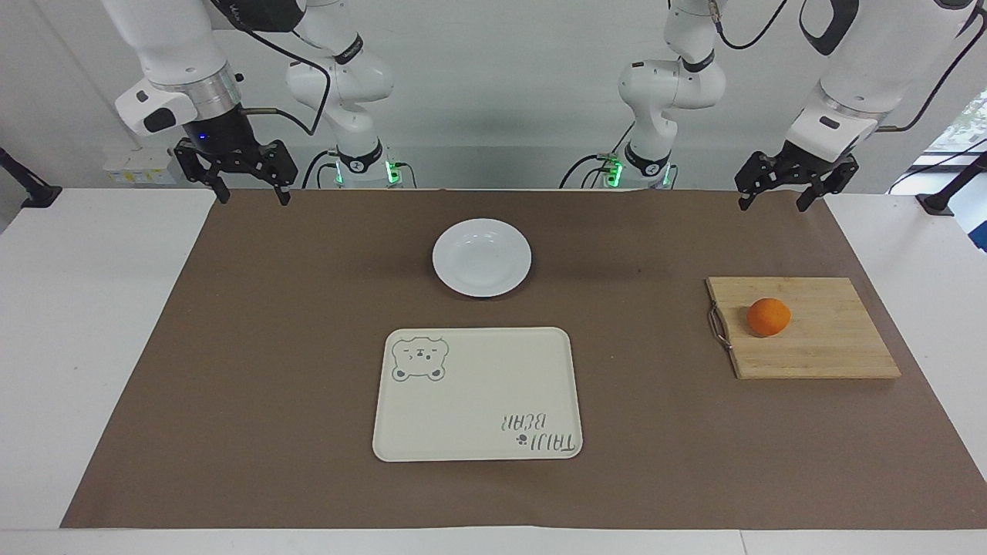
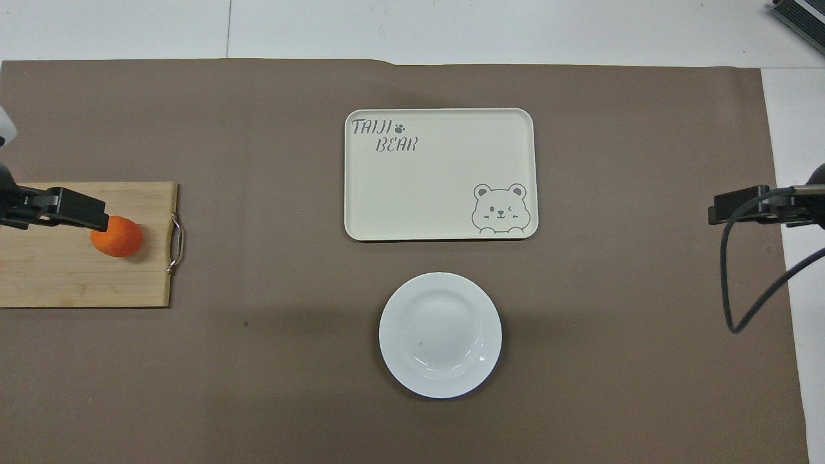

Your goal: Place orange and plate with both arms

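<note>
Resting on cutting board point(image 1: 817, 339): orange point(image 1: 769, 317); plate point(image 1: 482, 257), tray point(image 1: 478, 394) bare; both jaws wide, empty.

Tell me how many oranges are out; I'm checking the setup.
1. The orange sits on the wooden cutting board toward the left arm's end of the table. Nothing in view could hide another.
</note>
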